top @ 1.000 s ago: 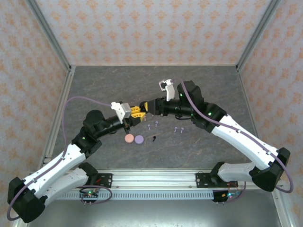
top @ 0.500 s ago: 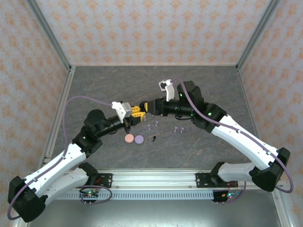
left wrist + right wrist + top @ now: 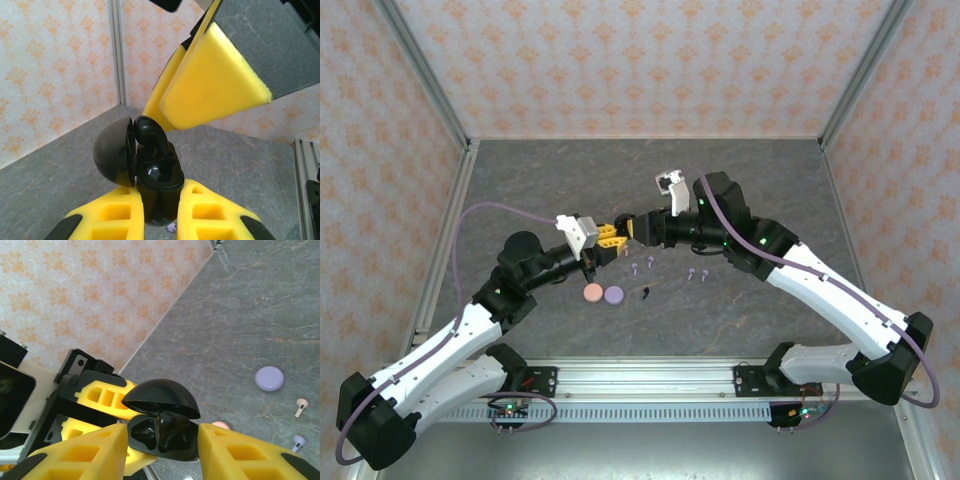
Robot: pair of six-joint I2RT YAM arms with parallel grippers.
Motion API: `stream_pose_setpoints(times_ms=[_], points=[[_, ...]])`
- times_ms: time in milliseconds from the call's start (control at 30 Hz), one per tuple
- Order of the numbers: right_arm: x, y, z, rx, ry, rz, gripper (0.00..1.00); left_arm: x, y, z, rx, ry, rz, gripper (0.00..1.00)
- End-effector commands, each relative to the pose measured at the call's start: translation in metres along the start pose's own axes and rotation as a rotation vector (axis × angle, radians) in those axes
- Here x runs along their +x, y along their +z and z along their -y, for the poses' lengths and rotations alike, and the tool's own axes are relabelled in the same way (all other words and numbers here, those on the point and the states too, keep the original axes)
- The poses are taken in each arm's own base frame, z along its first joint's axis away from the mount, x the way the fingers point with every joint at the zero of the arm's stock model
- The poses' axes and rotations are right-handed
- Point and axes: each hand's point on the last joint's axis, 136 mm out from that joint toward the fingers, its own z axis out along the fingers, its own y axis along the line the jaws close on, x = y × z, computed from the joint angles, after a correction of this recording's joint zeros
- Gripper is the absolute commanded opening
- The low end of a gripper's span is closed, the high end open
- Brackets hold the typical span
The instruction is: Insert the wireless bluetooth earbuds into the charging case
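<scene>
My left gripper [image 3: 160,210] is shut on the base of a black charging case [image 3: 155,175], held above the table with its domed lid [image 3: 112,155] swung open. One black earbud [image 3: 172,427] stands in the right-hand slot; the slot beside it is empty. My right gripper [image 3: 162,440] straddles the case from the opposite side, open, with a gap between each finger and the earbud. In the top view the two grippers [image 3: 610,238] [image 3: 632,228] meet nose to nose at the table's middle. On the table lie another black earbud [image 3: 646,293] and purple earbuds [image 3: 634,268] [image 3: 691,273].
A pink disc [image 3: 591,292] and a purple disc [image 3: 613,295] lie side by side just in front of the left gripper. A pale pink earbud [image 3: 301,406] lies near the purple disc [image 3: 269,378]. Patterned walls with metal posts enclose the grey table [image 3: 770,180].
</scene>
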Motion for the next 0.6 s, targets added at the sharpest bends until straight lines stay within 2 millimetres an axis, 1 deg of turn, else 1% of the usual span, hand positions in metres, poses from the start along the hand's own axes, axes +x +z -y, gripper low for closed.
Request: stream_pose_setpoints(times_ms=[0,100,200,333,400,567], points=[[-0.019,-0.026,-0.014,0.002,-0.062,0.078,0.42,-0.018,-0.003,0.006,0.018,0.044,0.051,0.00],[-0.024,-0.030,-0.016,0.004,-0.071,0.097,0.42,-0.019,-0.004,0.007,0.023,0.050,0.057,0.00],[-0.026,-0.028,-0.020,-0.017,-0.069,0.093,0.43,-0.019,-0.004,0.007,0.023,0.050,0.058,0.00],[-0.024,-0.023,-0.022,-0.034,-0.062,0.076,0.43,-0.020,-0.004,0.007,0.025,0.051,0.059,0.00],[-0.022,-0.014,-0.019,-0.033,-0.054,0.056,0.43,-0.020,-0.004,0.007,0.024,0.052,0.058,0.00],[-0.022,-0.008,-0.020,-0.047,-0.046,0.045,0.43,-0.019,-0.003,0.007,0.025,0.052,0.056,0.00]])
